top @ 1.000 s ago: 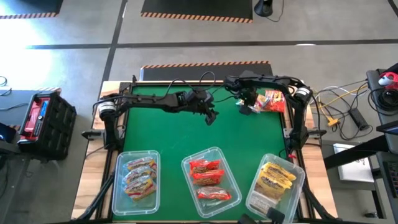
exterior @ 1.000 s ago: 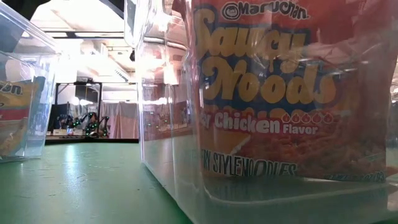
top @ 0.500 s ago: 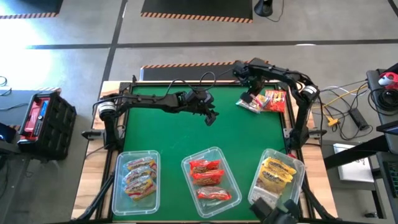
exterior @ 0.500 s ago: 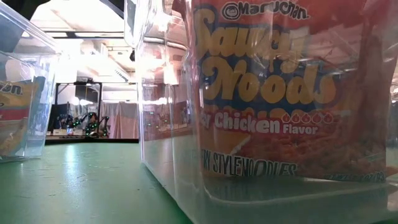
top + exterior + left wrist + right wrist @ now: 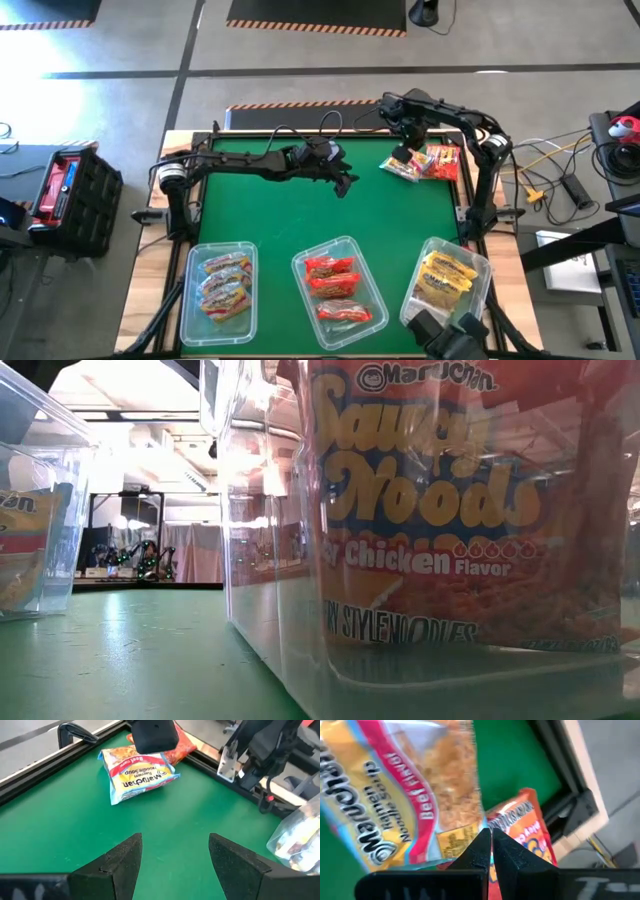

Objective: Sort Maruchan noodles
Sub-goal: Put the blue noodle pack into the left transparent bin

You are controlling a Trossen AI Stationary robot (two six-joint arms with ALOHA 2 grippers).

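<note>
Two loose Maruchan packets lie flat on the green mat at its far right corner: a yellow, pink and pale-blue beef packet (image 5: 400,168) (image 5: 139,771) (image 5: 405,795), and beside it an orange-red one (image 5: 440,162) (image 5: 520,830). My right gripper (image 5: 404,135) (image 5: 491,834) hangs shut just above them, toward the far edge, touching nothing. My left gripper (image 5: 347,183) (image 5: 175,840) is open over the bare mat, left of the packets. The other packets lie sorted in three clear bins along the near edge.
The left bin (image 5: 186,300) holds pink-orange packets, the middle bin (image 5: 300,268) red ones, and the right bin (image 5: 482,275) yellow ones. The low view is filled by a bin wall (image 5: 260,560) with a red-orange packet behind it. Bare mat lies between the arms and the bins.
My right gripper has drawn back from the two loose packets toward the table's far edge and risen. The packets stay on the mat. My left gripper has risen a little.
</note>
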